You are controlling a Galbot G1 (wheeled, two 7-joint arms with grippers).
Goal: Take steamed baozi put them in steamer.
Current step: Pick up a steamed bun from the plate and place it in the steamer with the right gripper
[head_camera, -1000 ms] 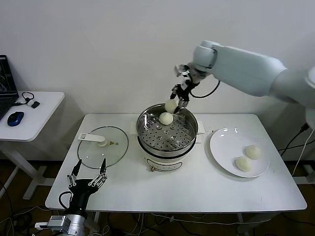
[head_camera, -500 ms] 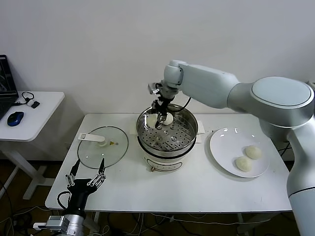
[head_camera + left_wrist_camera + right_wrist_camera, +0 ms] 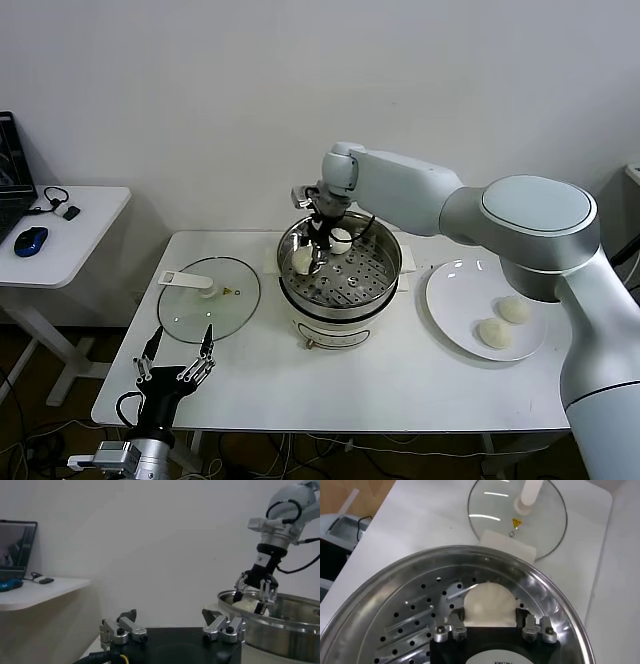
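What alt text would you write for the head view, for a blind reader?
The right gripper lowers a baozi into the steamer, beside another bun. Two buns remain on a white plate; a glass lid lies left.

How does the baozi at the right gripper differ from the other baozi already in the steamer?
The baozi at the right gripper sits between the right gripper's jaws on the robot's-left side of the steamer; the other baozi lies free, farther back, with nothing touching it. The first is partly hidden by the jaws; the second by the gripper's black cable. Both are round, cream-white and inside the steamer.
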